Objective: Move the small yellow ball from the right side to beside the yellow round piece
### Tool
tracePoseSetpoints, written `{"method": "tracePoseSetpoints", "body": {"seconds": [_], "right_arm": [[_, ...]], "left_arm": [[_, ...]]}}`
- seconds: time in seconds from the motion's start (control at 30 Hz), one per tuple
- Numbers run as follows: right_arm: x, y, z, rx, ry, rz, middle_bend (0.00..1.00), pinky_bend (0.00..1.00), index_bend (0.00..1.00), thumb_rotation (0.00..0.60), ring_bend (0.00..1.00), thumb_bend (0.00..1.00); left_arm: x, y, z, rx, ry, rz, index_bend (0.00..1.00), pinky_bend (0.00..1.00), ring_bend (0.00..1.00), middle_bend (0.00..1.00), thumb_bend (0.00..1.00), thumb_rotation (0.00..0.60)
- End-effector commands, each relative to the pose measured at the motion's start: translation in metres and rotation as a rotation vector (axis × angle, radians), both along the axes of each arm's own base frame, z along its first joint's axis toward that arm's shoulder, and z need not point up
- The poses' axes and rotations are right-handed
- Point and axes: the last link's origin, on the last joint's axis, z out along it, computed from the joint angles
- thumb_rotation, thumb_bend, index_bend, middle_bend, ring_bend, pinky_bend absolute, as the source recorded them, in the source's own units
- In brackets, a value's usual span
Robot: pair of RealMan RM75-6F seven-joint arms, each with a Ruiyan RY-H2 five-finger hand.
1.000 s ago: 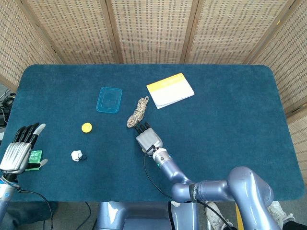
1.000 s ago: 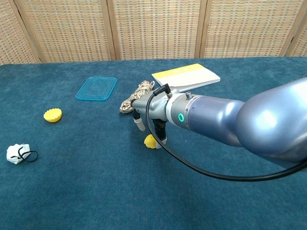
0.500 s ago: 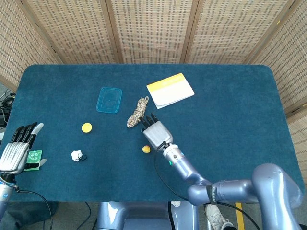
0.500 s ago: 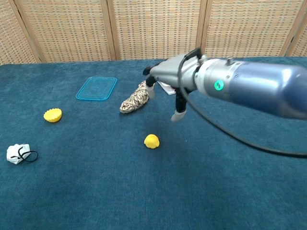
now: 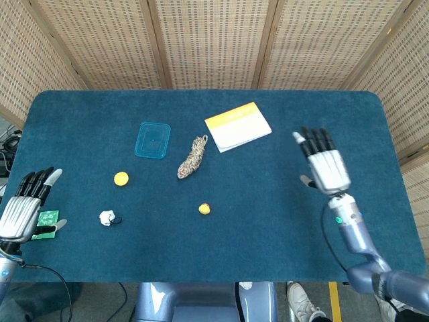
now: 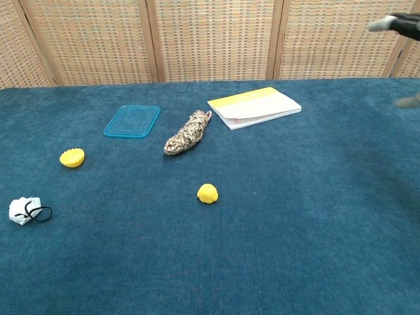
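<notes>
Wicker screens close off the back of a blue felt table (image 5: 322, 121), on which we see a yellow-covered notebook (image 5: 238, 126), a clear blue lid (image 5: 153, 139), a coil of braided rope (image 5: 192, 157), and a white scrap with a black loop (image 5: 107, 218). We find the small yellow ball (image 5: 204, 208) lying free on the felt near the table's middle, below the rope; the yellow round piece (image 5: 120, 178) sits well apart from it, to the left. One second ago the right hand (image 5: 323, 168) was down over the ball; half a second ago it had lifted off, leaving the ball on the felt; now it hangs far to the right, fingers spread and holding nothing. In the chest view only blurred fingertips (image 6: 394, 23) show at the upper right corner. The left hand (image 5: 23, 206) is at the table's left edge, fingers extended and empty, just starting to rise. We judge that the ball has been released well short of its goal, so the placement beside the round piece is not yet achieved.
</notes>
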Motion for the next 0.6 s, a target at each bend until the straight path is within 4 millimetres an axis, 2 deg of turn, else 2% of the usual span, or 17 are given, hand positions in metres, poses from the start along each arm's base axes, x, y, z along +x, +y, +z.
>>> {"method": "tracePoseSetpoints", "body": {"seconds": [0.03,0.13,0.23,0.4,0.6], "right_arm": [[-0.064,0.065,0.028,-0.039,-0.054,-0.130,0.00,0.00,0.00,0.600,0.00,0.00],[-0.073,0.088,0.027,-0.032,-0.083,-0.145,0.00,0.00,0.00,0.600,0.00,0.00],[-0.076,0.099,0.025,-0.030,-0.093,-0.155,0.00,0.00,0.00,0.600,0.00,0.00],[-0.077,0.115,0.024,-0.018,-0.114,-0.186,0.00,0.00,0.00,0.600,0.00,0.00],[-0.074,0.122,0.024,-0.011,-0.075,-0.182,0.00,0.00,0.00,0.600,0.00,0.00]], "left_arm": [[0.021,0.021,-0.005,-0.072,-0.046,-0.096,0.00,0.00,0.00,0.00,0.00,0.600],[0.037,0.036,-0.011,-0.096,-0.017,-0.157,0.00,0.00,0.00,0.00,0.00,0.600],[0.053,0.045,-0.019,-0.110,0.001,-0.210,0.00,0.00,0.00,0.00,0.00,0.600],[0.095,0.059,-0.048,-0.205,0.043,-0.317,0.01,0.00,0.00,0.00,0.00,0.600],[0.131,0.078,-0.085,-0.316,0.099,-0.366,0.17,0.00,0.00,0.00,0.00,0.600]]}}
